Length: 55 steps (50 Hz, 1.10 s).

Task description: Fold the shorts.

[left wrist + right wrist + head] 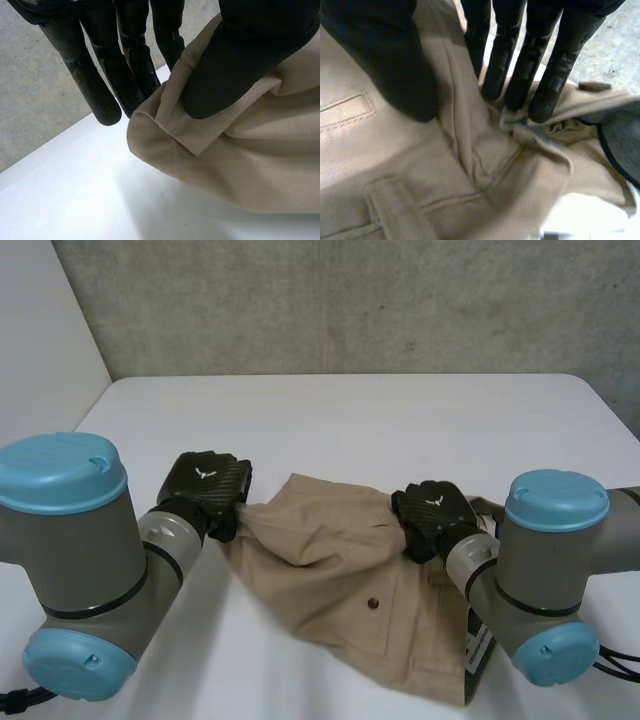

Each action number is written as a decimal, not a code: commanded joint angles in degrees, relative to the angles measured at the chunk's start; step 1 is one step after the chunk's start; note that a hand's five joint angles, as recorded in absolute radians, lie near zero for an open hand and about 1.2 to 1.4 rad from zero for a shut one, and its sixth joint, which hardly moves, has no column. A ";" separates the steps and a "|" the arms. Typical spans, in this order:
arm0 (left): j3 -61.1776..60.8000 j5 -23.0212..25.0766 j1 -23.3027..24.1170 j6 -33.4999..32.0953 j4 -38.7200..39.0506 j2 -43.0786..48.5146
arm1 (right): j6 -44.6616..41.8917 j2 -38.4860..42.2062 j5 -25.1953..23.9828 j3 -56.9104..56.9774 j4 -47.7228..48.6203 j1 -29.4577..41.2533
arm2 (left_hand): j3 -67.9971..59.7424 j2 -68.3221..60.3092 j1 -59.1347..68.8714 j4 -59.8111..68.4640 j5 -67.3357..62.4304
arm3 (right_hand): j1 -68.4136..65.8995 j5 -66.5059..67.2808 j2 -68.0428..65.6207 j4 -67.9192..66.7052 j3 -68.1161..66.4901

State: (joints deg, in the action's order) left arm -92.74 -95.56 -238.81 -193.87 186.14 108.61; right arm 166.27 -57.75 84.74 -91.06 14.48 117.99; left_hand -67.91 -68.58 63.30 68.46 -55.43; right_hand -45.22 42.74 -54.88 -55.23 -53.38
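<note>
The beige shorts [335,575] lie partly lifted between my two hands on the white table [400,420], spread towards the front, with a small button on the front face. My left hand [205,488] holds one upper corner. In the left wrist view its thumb [235,70] presses a hemmed edge of the shorts [240,160] against the fingers [125,65]. My right hand [435,515] holds the other upper end. In the right wrist view a ridge of the shorts [455,100] runs up between its thumb [395,65] and fingers [520,65].
A dark lining piece [620,140] of the shorts shows beside the right hand's fingers. A grey concrete wall [350,300] rises behind the table's far edge. Bare tabletop lies beyond the shorts and to the left.
</note>
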 commanded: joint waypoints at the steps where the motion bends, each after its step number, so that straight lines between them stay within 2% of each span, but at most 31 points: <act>1: 0.63 -0.15 -0.61 -0.19 -0.51 -3.04 | 2.84 -4.63 0.34 2.90 -0.77 -0.66 | -12.09 -11.42 16.70 11.54 -14.57 | -34.78 27.26 -25.12 -24.77 -26.62; 5: 0.98 -0.07 -1.92 -0.37 -0.51 -9.36 | -1.28 -12.98 0.51 5.00 -6.81 -0.75 | -12.09 -11.42 16.70 11.54 -14.57 | -34.78 27.26 -25.12 -24.77 -26.62; 8: 1.42 -0.06 -2.89 -0.37 -0.51 -14.03 | -8.29 -17.81 0.34 9.47 -17.06 -0.92 | -12.09 -11.42 16.70 11.54 -14.57 | -34.78 27.26 -25.12 -24.77 -26.62; 11: 2.39 0.20 -3.77 -0.37 -0.78 -18.97 | -13.58 -20.02 0.42 13.44 -24.57 -1.54 | -12.09 -11.42 16.70 11.54 -14.57 | -34.78 27.26 -25.12 -24.77 -26.62; 12: 3.26 0.46 -4.38 -0.37 -1.39 -23.06 | -15.60 -20.81 0.60 15.02 -27.20 -1.71 | -12.09 -11.42 16.70 11.54 -14.57 | -34.78 27.26 -25.12 -24.77 -26.62; 15: 4.06 0.46 -4.65 -0.37 -2.88 -26.16 | -20.88 -23.97 0.69 21.86 -35.98 -1.10 | -12.09 -11.42 16.70 11.54 -14.57 | -34.78 27.26 -25.12 -24.77 -26.62; 22: 3.71 0.55 -4.21 -3.09 -8.94 -30.82 | -24.49 -28.81 -0.54 27.16 -44.79 -1.80 | -12.09 -11.42 16.70 11.54 -14.57 | -34.78 27.26 -25.12 -24.77 -26.62; 28: 2.92 0.46 -4.21 -4.76 -10.00 -33.12 | -28.10 -28.99 -0.19 27.69 -45.24 -1.80 | -12.09 -11.42 16.70 11.54 -14.57 | -34.78 27.26 -25.12 -24.77 -26.62; 34: 2.57 0.46 -4.39 -4.85 -9.92 -33.12 | -30.12 -27.85 0.25 27.34 -41.38 -1.80 | -12.09 -11.42 16.70 11.54 -14.57 | -34.78 27.26 -25.12 -24.77 -26.62; 38: 1.43 0.64 -4.74 -4.85 -9.30 -31.98 | -31.00 -23.48 -0.28 25.23 -40.14 -1.28 | -12.09 -11.42 16.70 11.54 -14.57 | -34.78 27.26 -25.12 -24.77 -26.62; 42: 0.81 0.90 -4.74 -4.85 -7.02 -27.93 | -33.10 -18.73 -0.19 25.22 -39.36 -1.27 | -12.09 -11.42 16.70 11.54 -14.57 | -34.78 27.26 -25.12 -24.77 -26.62; 43: 1.94 1.16 -4.83 -5.03 -3.54 -21.23 | -34.68 -16.45 0.24 26.01 -38.48 -1.19 | -12.09 -11.42 16.70 11.54 -14.57 | -34.78 27.26 -25.12 -24.77 -26.62; 45: 3.70 1.17 -4.83 -5.46 -0.44 -16.88 | -35.57 -14.06 0.42 28.03 -36.55 -1.10 | -12.09 -11.42 16.70 11.54 -14.57 | -34.78 27.26 -25.12 -24.77 -26.62; 48: 12.56 0.46 -4.83 -7.13 5.36 -8.70 | -36.01 -9.40 2.00 34.26 -28.57 -1.10 | -12.09 -11.42 16.70 11.54 -14.57 | -34.78 27.26 -25.12 -24.77 -26.62; 50: 20.09 0.55 -4.91 -8.97 9.30 -4.40 | -35.92 -7.46 4.55 38.84 -19.79 -1.01 | -12.09 -11.42 16.70 11.54 -14.57 | -34.78 27.26 -25.12 -24.77 -26.62; 52: 24.87 0.38 -5.00 -10.03 11.95 -2.54 | -36.10 -7.28 5.87 41.04 -12.50 -0.92 | -12.09 -11.42 16.70 11.54 -14.57 | -34.78 27.26 -25.12 -24.77 -26.62; 53: 27.07 0.11 -5.00 -10.47 13.53 -2.01 | -36.36 -7.37 6.57 42.53 -4.63 -0.75 | -12.09 -11.42 16.70 11.54 -14.57 | -34.78 27.26 -25.12 -24.77 -26.62; 55: 31.73 -1.46 -5.18 -11.18 19.68 -1.83 | -36.19 -7.72 6.58 43.33 3.23 -0.75 | -12.09 -11.42 16.70 11.54 -14.57 | -34.78 27.26 -25.12 -24.77 -26.62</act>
State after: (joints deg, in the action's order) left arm -76.94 -94.93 -243.71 -201.87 193.08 100.86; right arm 130.26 -66.60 88.30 -54.70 -7.60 117.02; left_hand -68.33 -68.87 63.29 68.71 -55.44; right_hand -55.54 56.23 -67.47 -68.41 -67.49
